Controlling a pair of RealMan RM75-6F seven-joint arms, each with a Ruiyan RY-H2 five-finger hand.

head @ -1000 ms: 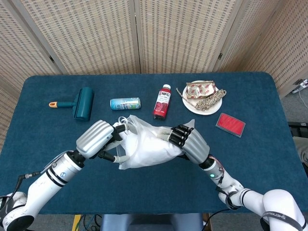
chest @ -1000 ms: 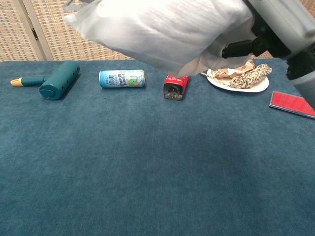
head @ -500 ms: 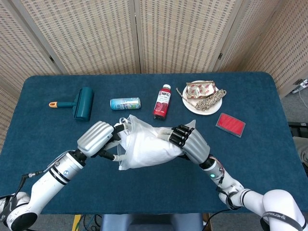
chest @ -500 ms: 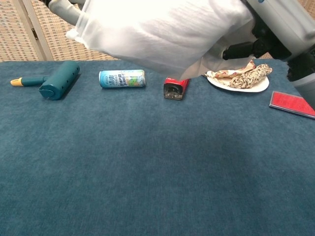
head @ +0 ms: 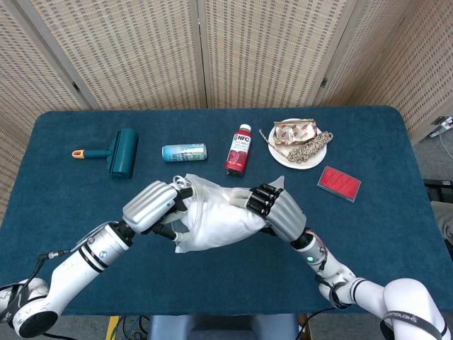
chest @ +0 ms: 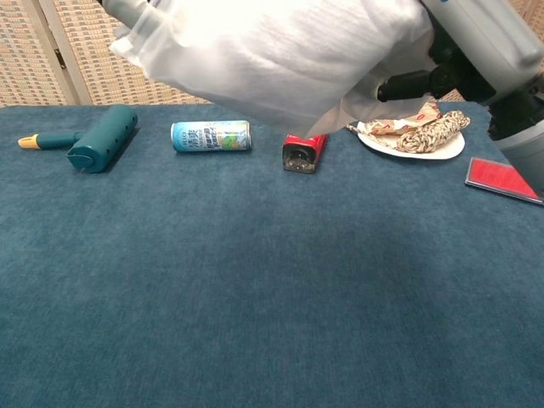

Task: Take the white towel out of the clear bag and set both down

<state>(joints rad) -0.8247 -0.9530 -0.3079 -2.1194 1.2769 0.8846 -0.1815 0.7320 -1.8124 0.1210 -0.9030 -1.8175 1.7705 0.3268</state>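
Head view: the bag [head: 216, 216], clear plastic with the white towel [head: 226, 221] still inside it, is held off the table [head: 64, 177] between both hands, over the middle of the blue cloth. The left hand [head: 152, 205] grips the bag's left end, at the spread-open mouth; its fingers [head: 175, 209] are curled into the plastic. The right hand [head: 279, 211] grips the right end, with dark fingers [head: 258, 200] closed over the bulge of the towel. Both hands are clamped on the bag; whether either one touches the towel itself cannot be told.

Chest view: the bag [chest: 280, 51] fills the upper frame, clear of the table [chest: 255, 297]. The right hand [chest: 476, 51] shows at upper right. The left hand is mostly out of frame.

Objects on the table, along the far side, left to right:
- lint roller [head: 113, 151], teal with an orange handle tip, lying flat;
- can [head: 184, 152], on its side;
- red bottle [head: 239, 149], lying with its cap toward the far edge;
- plate [head: 291, 157] holding a rope bundle [head: 308, 146] and packets [head: 291, 130];
- red case [head: 339, 183], flat, nearer than the plate and just to its right.
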